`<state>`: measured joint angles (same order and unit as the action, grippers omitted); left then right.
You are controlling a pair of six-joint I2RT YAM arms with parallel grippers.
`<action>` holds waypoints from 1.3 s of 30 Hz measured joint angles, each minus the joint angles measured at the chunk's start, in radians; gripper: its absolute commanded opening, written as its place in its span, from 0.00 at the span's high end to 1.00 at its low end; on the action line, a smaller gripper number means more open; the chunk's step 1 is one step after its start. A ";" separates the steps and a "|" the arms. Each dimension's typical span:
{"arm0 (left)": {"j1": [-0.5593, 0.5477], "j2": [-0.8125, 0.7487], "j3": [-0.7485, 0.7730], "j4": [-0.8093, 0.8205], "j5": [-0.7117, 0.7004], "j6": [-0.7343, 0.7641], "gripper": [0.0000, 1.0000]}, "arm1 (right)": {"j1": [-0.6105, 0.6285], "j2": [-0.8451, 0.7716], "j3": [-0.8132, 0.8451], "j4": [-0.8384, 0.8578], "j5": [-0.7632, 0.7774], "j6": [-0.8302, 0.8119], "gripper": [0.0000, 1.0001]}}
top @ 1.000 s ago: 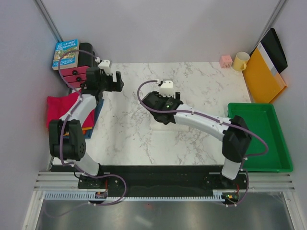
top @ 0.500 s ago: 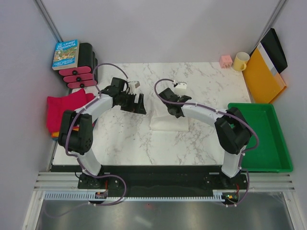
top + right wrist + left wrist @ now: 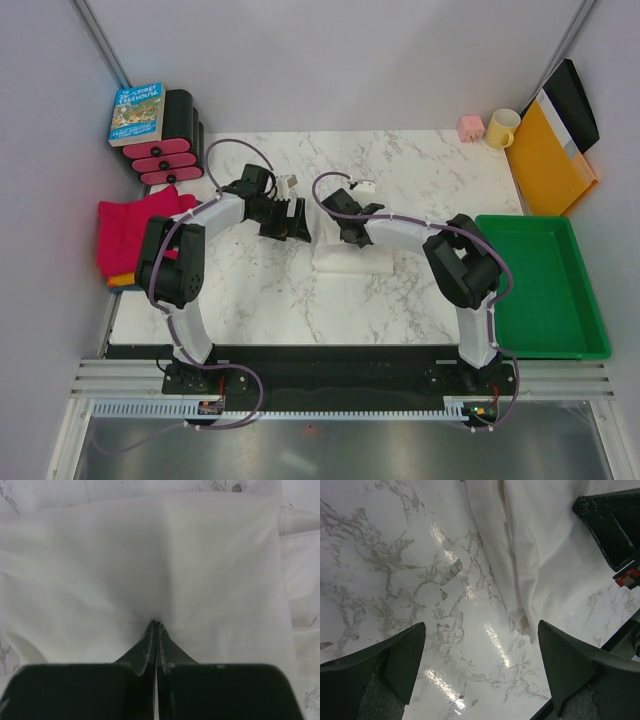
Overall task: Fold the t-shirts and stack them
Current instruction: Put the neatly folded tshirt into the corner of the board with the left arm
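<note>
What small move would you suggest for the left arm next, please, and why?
Probably shift the open left end effector sideways onto the white t-shirt edge and close. It hovers over bare marble table just beside that edge, while the right end effector is shut on a pucker of the same shirt, so a second grip seems needed to fold it.

You have a white marble-look table (image 3: 250, 290) under the left jaws, glare streaks (image 3: 496, 642) between them, the white t-shirt beyond.
</note>
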<state>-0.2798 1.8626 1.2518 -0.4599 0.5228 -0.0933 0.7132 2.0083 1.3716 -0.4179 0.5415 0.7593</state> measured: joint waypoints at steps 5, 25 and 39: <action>-0.017 0.038 -0.006 0.011 -0.014 -0.068 0.00 | -0.003 0.003 0.000 0.011 -0.013 0.005 1.00; -0.116 0.100 0.082 0.015 -0.183 -0.103 0.01 | 0.040 0.071 0.071 0.089 -0.052 0.042 1.00; -0.109 0.130 0.109 0.014 -0.221 -0.110 0.20 | 0.040 0.034 -0.024 0.193 -0.043 0.113 1.00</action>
<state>-0.3893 1.9930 1.3605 -0.4454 0.3019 -0.2035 0.7536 2.0422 1.3476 -0.2249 0.4984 0.8722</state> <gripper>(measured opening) 0.808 0.007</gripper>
